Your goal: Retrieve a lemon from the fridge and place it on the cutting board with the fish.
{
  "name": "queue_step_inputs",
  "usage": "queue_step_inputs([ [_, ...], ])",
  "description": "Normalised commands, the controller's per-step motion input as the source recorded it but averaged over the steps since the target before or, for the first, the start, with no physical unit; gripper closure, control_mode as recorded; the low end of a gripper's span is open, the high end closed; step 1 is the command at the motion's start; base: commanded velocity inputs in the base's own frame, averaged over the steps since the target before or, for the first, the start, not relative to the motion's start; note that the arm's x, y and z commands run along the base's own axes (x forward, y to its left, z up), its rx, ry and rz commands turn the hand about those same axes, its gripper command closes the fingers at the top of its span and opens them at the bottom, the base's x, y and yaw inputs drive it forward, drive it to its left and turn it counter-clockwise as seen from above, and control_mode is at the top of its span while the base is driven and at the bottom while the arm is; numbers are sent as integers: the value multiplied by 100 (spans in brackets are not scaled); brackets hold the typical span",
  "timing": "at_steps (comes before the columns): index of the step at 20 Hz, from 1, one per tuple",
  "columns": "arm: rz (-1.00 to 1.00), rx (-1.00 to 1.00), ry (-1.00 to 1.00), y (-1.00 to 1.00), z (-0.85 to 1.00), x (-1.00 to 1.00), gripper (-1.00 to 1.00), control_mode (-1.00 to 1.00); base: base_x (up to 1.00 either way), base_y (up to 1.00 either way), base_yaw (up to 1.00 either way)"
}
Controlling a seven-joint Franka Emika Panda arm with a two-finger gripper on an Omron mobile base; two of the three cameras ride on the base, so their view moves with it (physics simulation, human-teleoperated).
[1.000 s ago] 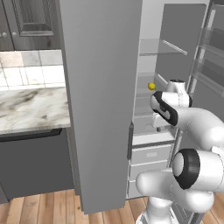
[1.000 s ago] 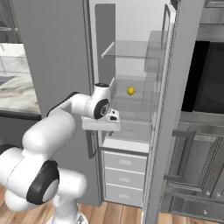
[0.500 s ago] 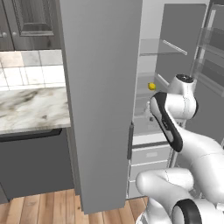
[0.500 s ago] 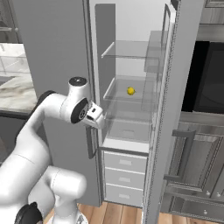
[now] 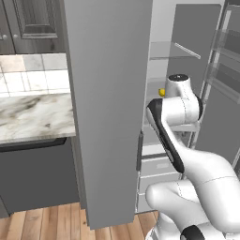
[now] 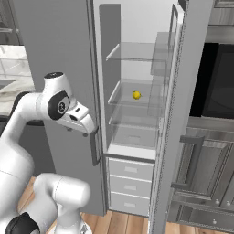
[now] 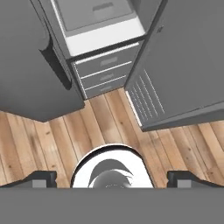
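I have the fridge standing open in front of me, only the right one of its two tall grey doors swung out, the left one just beside my end effector and the right one on the far side of the opening, well apart from it. Inside, beyond the end effector, I see glass shelves stacked one above another, and below them a pale compartment over three pale drawers that sit lower than the end effector. To its left in the left base view a marbled worktop runs under a tiled wall, with dark panelled cabinets above it. A wooden floor lies under the end effector, and the hand view looks straight down at it, between the bottom edges of the two doors, with the drawers at the top of that view. My end effector hangs outside the cavity, close against the inner edge of the left door at about the height of the lower glass shelf; in the hand view its two dark fingertips stand wide apart with nothing between them, so it is open and empty. The lemon rests on the middle glass shelf, deeper in the fridge and a little higher than the end effector, clearly apart from it.
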Motion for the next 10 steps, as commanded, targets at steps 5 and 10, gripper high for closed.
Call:
queue_step_inputs([
  [5, 11, 1, 18, 0, -7, -36, -100, -100, 0, 0, 0],
  [10, 20, 11, 2, 0, 0, -37, -100, -100, 0, 0, 0],
])
